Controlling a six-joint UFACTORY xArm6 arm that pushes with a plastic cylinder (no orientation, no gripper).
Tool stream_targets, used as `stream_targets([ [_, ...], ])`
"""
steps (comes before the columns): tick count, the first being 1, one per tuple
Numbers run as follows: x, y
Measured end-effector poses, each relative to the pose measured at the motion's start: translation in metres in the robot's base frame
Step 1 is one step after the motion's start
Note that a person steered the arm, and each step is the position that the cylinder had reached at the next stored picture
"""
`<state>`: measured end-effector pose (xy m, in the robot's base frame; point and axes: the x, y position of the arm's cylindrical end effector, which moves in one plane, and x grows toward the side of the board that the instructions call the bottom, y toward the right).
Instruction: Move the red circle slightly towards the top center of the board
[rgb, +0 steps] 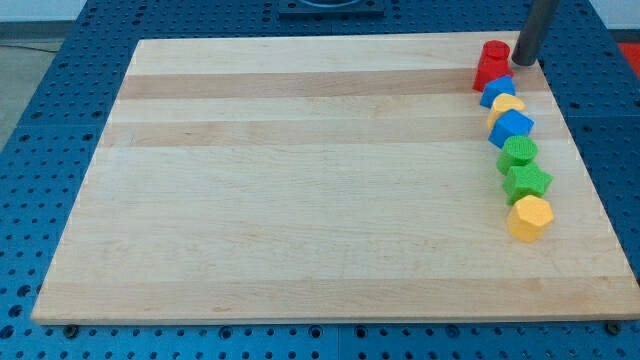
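Observation:
The red circle (495, 52) stands near the board's top right corner, at the top of a column of blocks. A second red block (488, 76) seems to sit right against its lower side; its shape is unclear. My tip (524, 63) rests on the board just to the right of the red circle, close to it or just touching it.
Below the red blocks the column runs down the right side: a blue block (497, 90), a yellow block (507, 104), a blue block (512, 127), a green block (519, 152), a green star (527, 181) and a yellow hexagon (530, 217). The board's right edge (600, 200) is near.

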<state>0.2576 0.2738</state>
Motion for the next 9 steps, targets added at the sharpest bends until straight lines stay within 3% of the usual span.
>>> stream_targets([
  [3, 0.0, -0.009],
  [9, 0.003, -0.127],
])
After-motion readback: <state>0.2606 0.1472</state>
